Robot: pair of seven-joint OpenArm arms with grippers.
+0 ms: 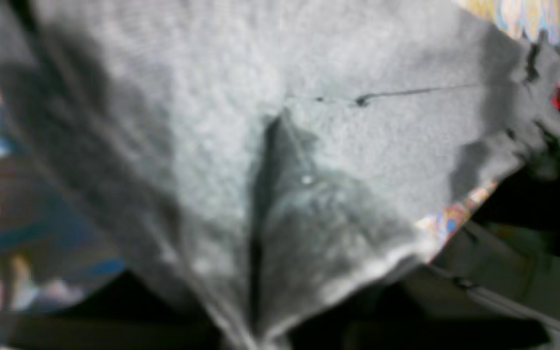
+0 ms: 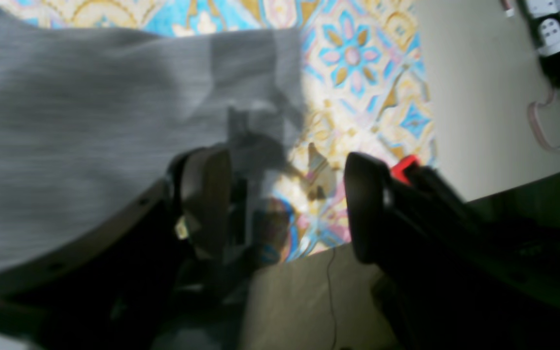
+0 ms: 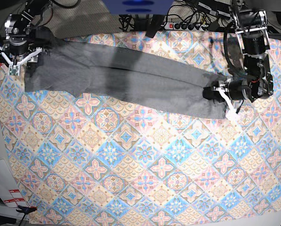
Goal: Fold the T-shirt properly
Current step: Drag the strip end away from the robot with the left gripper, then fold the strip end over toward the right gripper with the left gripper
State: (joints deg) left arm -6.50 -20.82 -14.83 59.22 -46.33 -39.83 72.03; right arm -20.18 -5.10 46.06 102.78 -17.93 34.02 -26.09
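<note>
- Two robot grippers are seen at opposite ends of a long strip of grey knit T-shirt [image 3: 145, 77], which is taken here as the landmark.
- Beneath the T-shirt, a floral-tile patterned cloth [image 3: 131, 165] in blue, pink and cream is spread; the T-shirt is laid along the cloth's far part in the base view.
- At the T-shirt's end on the right of the base view, the fabric is pinched by the black left gripper [image 1: 255, 335], its fingers clamped on the grey knit.
- In the left wrist view, the fabric is drawn into creases that converge at that grip.
- At the T-shirt's opposite end, the black right gripper [image 2: 287, 204] is held with its fingers wide apart; one finger is seen over the grey fabric and the other over the patterned cloth beside it. Whether the fabric is touched there cannot be told.
- Along the middle of the T-shirt, a lengthwise fold line is shown, and its end by the right gripper is widened and rumpled.
</note>
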